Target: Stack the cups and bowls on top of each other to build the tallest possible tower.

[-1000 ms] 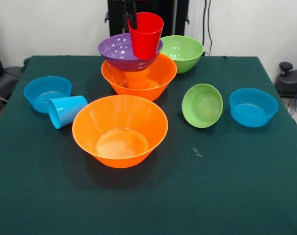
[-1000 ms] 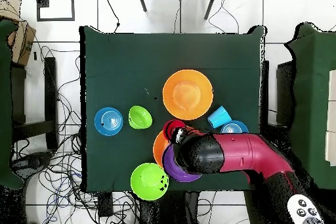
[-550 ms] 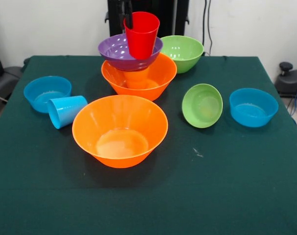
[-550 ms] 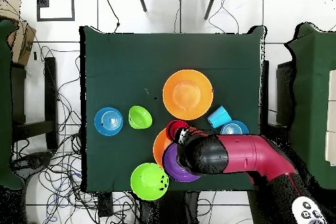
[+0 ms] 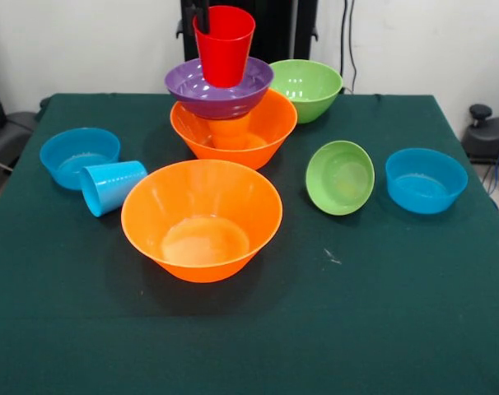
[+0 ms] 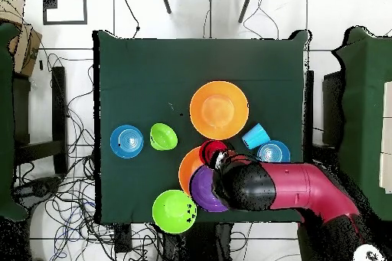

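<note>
front view, left to right. a small blue bowl (image 5: 78,155) sits at the table's left side, well to the left of and below the jaws. touching it, a light blue cup (image 5: 111,186) lies on its side. a large orange bowl (image 5: 202,217) stands empty, well below the jaws and nearer the camera.

next comes the tower (image 5: 230,107): a second large orange bowl (image 5: 263,132) on the green table (image 5: 381,313), an orange cup (image 5: 230,132) upright inside it, and a purple bowl (image 5: 204,89) resting on that cup. a red cup (image 5: 224,45) is held upright in the air above the tower. the gripper (image 5: 202,15) shows only as a dark finger at the cup's left rim; the jaws look closed on that rim, though the grip itself is partly hidden.

over the last second the red cup has moved left and straightened from a tilt, and is still held off-centre, toward the purple bowl's front edge. in my judgement it is still being carried and has to move further back before release, making a fourth tier.

right of the jaws, a large green bowl (image 5: 305,88) stands just beside the tower. lower and further right sit a small green bowl (image 5: 340,177), tipped toward the camera, and another small blue bowl (image 5: 426,180).

in the overhead view the red and black arm (image 6: 291,189) covers much of the tower.

no brand, label or writing can be read anywhere.
</note>
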Controlling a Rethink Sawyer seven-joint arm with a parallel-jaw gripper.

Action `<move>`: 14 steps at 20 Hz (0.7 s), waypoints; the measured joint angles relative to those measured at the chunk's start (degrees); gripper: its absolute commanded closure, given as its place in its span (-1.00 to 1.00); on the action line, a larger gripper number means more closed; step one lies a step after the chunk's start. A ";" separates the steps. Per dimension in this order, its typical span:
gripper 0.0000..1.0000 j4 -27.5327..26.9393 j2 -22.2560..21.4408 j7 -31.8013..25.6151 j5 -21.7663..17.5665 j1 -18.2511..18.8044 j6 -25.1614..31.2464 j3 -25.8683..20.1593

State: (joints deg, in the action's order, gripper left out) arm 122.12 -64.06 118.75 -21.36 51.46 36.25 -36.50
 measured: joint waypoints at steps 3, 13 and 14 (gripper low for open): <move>1.00 1.12 -1.15 0.00 0.01 0.76 -0.01 -0.45; 1.00 5.03 -2.99 0.00 -0.05 2.02 -0.02 -1.08; 1.00 5.18 -3.03 0.00 -0.05 2.02 -0.02 -1.07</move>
State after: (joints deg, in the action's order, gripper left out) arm 127.30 -67.09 118.75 -21.41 53.48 36.22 -37.58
